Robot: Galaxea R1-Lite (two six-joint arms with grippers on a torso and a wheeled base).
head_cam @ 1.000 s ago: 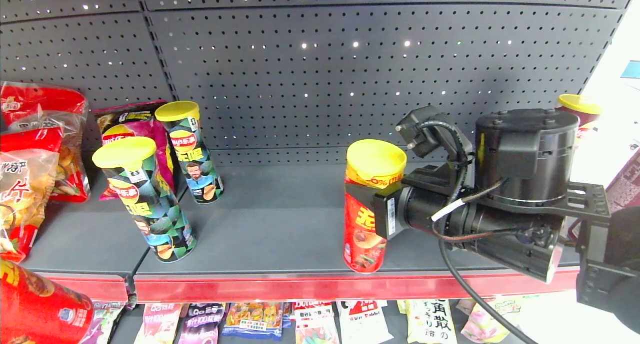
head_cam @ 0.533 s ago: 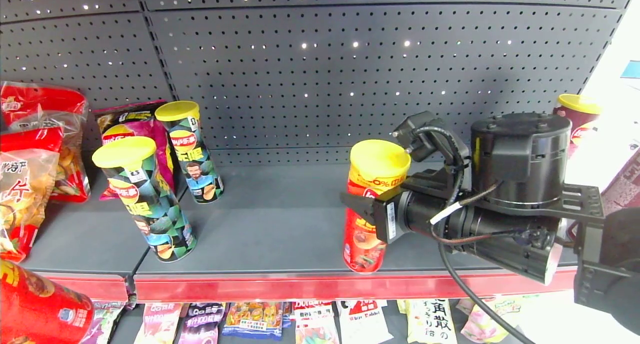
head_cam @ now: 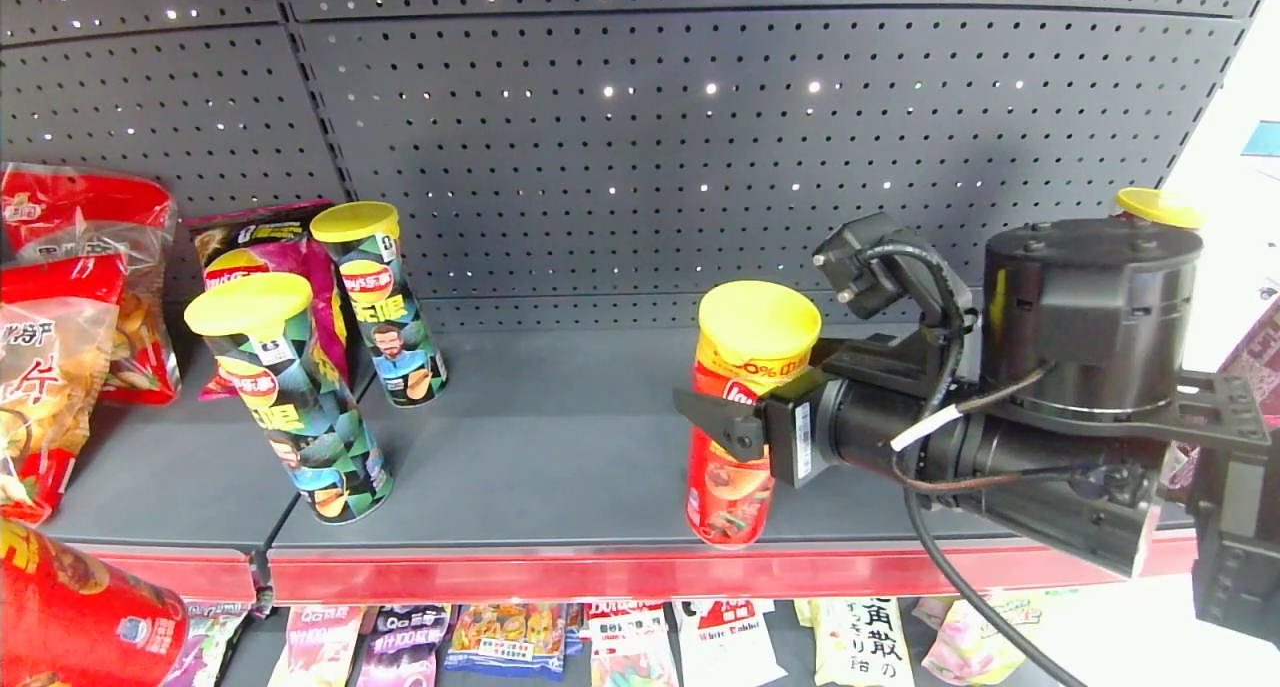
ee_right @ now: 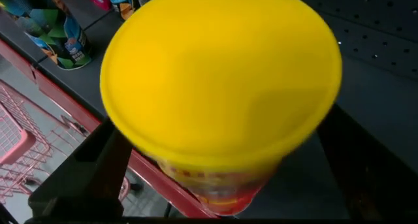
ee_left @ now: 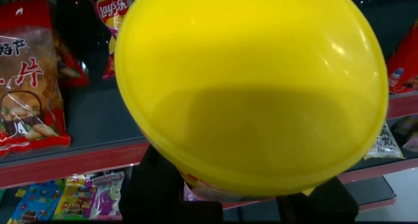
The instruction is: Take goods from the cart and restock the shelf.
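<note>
head view: red can point(head_cam: 730, 487) with yellow lid stands upright near the front edge of the grey shelf point(head_cam: 560, 437), right gripper point(head_cam: 715, 417) spread wide around it. right wrist view: fingers point(ee_right: 85, 178) flank the lid with gaps. left wrist view: left gripper point(ee_left: 235, 208) clamps 1 more yellow-lidded can point(ee_left: 255, 87).

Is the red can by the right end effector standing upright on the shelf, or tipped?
Upright: the red can stands on its base on the shelf, with the yellow lid on top.
</note>
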